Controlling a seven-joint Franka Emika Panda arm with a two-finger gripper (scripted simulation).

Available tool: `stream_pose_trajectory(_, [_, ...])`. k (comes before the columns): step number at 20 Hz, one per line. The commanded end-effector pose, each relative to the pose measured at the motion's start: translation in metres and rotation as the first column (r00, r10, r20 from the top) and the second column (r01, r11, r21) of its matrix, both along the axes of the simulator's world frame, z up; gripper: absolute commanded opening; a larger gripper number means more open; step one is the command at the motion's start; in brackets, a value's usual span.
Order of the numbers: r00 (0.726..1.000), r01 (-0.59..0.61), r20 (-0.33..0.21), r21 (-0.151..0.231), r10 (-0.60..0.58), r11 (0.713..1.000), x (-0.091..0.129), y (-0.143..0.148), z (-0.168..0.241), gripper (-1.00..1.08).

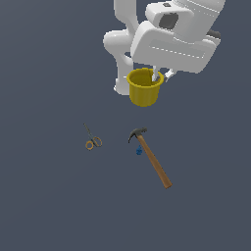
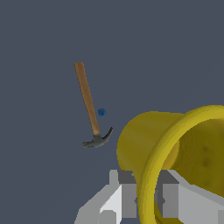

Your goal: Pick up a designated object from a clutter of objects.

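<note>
From the exterior view we see the gripper (image 1: 158, 76) pinching the rim of the yellow cup (image 1: 144, 88), which hangs just beneath it. Well below lie the hammer (image 1: 151, 157), a blue bit (image 1: 138, 151) and the scissors (image 1: 91, 139).

At the wrist, our fingers (image 2: 124, 197) straddle the cup's (image 2: 170, 148) wall, one inside, one outside; the hammer (image 2: 89, 107) lies beyond.

The white Panda arm (image 1: 147, 34) reaches in from the far side of the exterior view, its blocky wrist housing tilted down toward the exterior view's right. Below it, the gripper (image 1: 158, 77) points downward with its grey fingers (image 2: 124, 199) clamped across the thick rim of the small yellow bucket-like cup (image 1: 144, 88), one finger inside, one outside.
</note>
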State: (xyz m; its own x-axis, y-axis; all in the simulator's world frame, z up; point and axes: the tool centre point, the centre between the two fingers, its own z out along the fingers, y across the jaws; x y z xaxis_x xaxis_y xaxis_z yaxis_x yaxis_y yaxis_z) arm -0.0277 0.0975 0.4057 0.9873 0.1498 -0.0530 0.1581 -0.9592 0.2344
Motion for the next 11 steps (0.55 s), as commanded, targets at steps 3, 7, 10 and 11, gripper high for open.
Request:
stream_pose_trajectory(3, [1.0,0.0,0.002,-0.001,0.0,1.0,0.004,-0.012,0.026,-1.0])
stream_pose_trajectory(7, [1.0,0.0,0.002,-0.002,0.0,1.0,0.006,-0.018,0.038,-1.0])
stream_pose_trajectory(10, [1.0,0.0,0.002,-0.003,0.0,1.0,0.007,-0.019,0.041,-1.0])
stream_pose_trajectory(11, [1.0,0.0,0.002,-0.003,0.0,1.0,0.007,-0.019,0.042,-1.0])
